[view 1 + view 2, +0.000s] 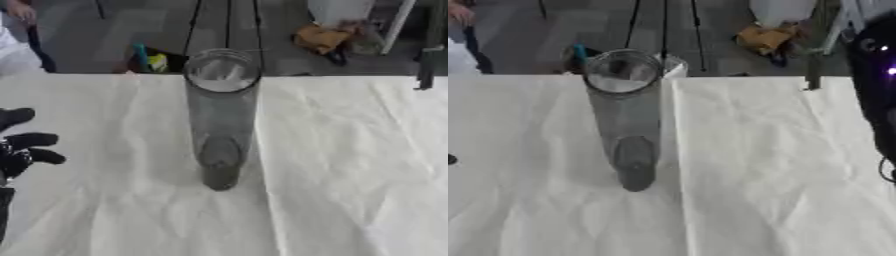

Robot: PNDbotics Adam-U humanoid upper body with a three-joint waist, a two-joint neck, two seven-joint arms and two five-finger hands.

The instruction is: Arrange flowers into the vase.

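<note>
Glass is what you are working toward: the tall clear vase is standing upright in the middle of the desk, its open mouth facing straight up and its long axis running vertical, so from the head camera you are looking at its side and rim at a slant. It appears to be holding nothing yet, and no flowers are showing anywhere on the white cloth that is covering the desk. Standing centred like that, it is probably sitting where either arm can reach it equally, and the upward mouth is inviting stems to be lowered in from above.

Moving outward, your left hand is hovering at the left edge, well apart from the vase, with its dark fingers spread apart and lightly bent, holding nothing. It seems to be waiting rather than working.

On the right, a dark part of your right arm is showing along the right edge in the right eye view, with a small violet light on it; the right hand itself is not showing, so you cannot tell how its fingers are set.

Though what looks like a stem is hanging in view at the upper right, you are likely at the very start, and you will probably be needing to bring the flowers to the vase before anything goes in.
</note>
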